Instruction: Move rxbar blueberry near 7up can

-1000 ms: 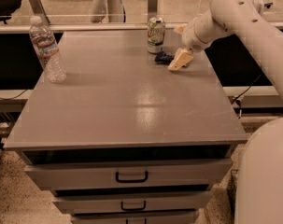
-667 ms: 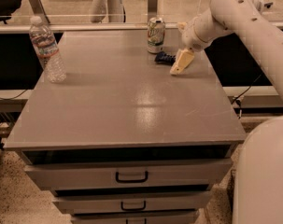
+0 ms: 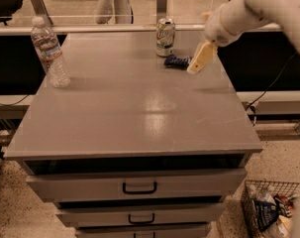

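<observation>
The rxbar blueberry is a small dark-blue bar lying flat on the grey table top, just to the right of the foot of the 7up can. The can stands upright near the table's far edge, white and green with a silver top. My gripper hangs from the white arm that comes in from the upper right. It is just right of the bar's right end and slightly above the table. The bar lies free on the surface.
A clear plastic water bottle stands at the far left of the table. Drawers with black handles are below the front edge. A wire basket with trash sits on the floor at the lower right.
The gripper has drawn back up and to the right, off the bar. The dark-blue bar now shows uncovered beside the can.
</observation>
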